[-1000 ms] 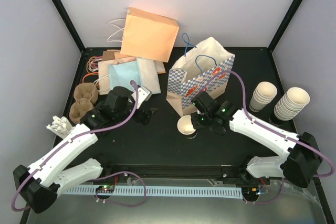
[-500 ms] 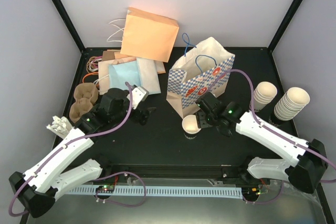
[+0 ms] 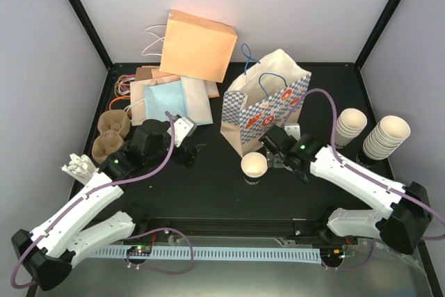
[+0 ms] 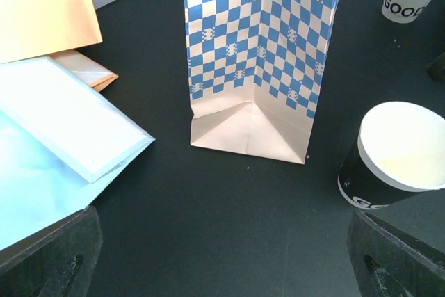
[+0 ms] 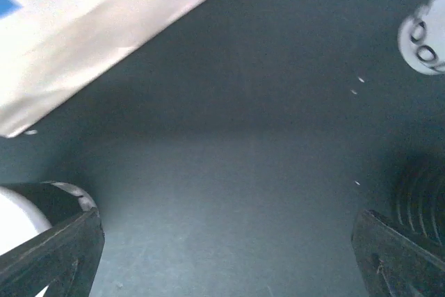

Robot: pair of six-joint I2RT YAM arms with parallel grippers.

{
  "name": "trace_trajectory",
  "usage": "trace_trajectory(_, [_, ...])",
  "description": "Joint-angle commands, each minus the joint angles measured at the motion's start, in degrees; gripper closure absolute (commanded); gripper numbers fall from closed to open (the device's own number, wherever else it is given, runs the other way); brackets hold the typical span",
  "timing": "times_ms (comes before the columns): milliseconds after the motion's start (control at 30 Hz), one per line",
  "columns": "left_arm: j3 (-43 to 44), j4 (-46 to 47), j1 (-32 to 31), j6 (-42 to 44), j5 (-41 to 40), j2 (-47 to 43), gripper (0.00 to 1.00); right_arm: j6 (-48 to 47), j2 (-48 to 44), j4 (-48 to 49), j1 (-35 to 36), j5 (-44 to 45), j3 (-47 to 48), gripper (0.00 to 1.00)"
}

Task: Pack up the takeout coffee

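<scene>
Since a second ago, let go of the paper cup (image 3: 254,166) with the right pincer (image 3: 271,156): clamped round it then, now spread wide and drawn back just to its right, clear of the rim. Left the cup a touch further right than before, upright on the black tabletop (image 3: 208,196). Shifted the left arm slightly as well.

Nearest, both bases bolted at the front edge, white forearms reaching inward and away. Left pincer (image 3: 192,152) gaping too, gripping nothing, held left of the cup and facing the foot of the checked bag. Through the right wrist camera, only a sliver of the cup beside one finger (image 5: 55,248), outside the gap.

Just behind the cup, apart from it, a blue-checked bag (image 3: 264,106) standing open. Off to the right, two stacks of cups (image 3: 386,137). Further back on the left, a light blue bag (image 3: 167,99) lying flat. Farthest, an orange bag (image 3: 198,43) propped at the rear wall.
</scene>
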Motion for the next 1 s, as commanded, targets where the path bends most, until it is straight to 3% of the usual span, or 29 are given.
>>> trace_trajectory(0, [-0.17, 1.42, -0.41, 0.36, -0.07, -0.97, 0.01, 9.23, 4.42, -7.65, -1.76, 7.17, 1.57, 0.0])
trace_trajectory(167, [-0.82, 1.91, -0.45, 0.35, 0.47, -1.31, 0.01, 20.86, 7.18, -16.2, -9.41, 9.5, 2.85, 0.0])
trace_trajectory(367, [-1.06, 2.47, -0.59, 0.33, 1.3, -1.43, 0.01, 24.01, -5.07, -11.94, -20.92, 7.58, -4.54, 0.0])
trace_trajectory(533, [-1.23, 2.73, -0.68, 0.25, 2.28, -1.48, 0.01, 20.03, -11.22, -7.54, -35.84, 3.17, -7.64, 0.0])
trace_trajectory(700, [-1.94, 3.8, -0.78, 0.16, 3.58, -2.02, 0.01, 18.5, -11.52, -8.49, -43.91, 2.85, -7.22, 0.0])
trace_trajectory(800, [-1.86, 3.8, -0.85, 0.08, 4.13, -1.69, 0.01, 14.2, -13.95, -4.72, -50.27, -1.66, -9.73, 0.0])
trace_trajectory(967, [-2.18, 3.87, -0.91, -0.09, 4.26, -1.59, 0.01, 12.17, -15.48, -2.55, -54.59, -6.48, -11.14, 0.0])
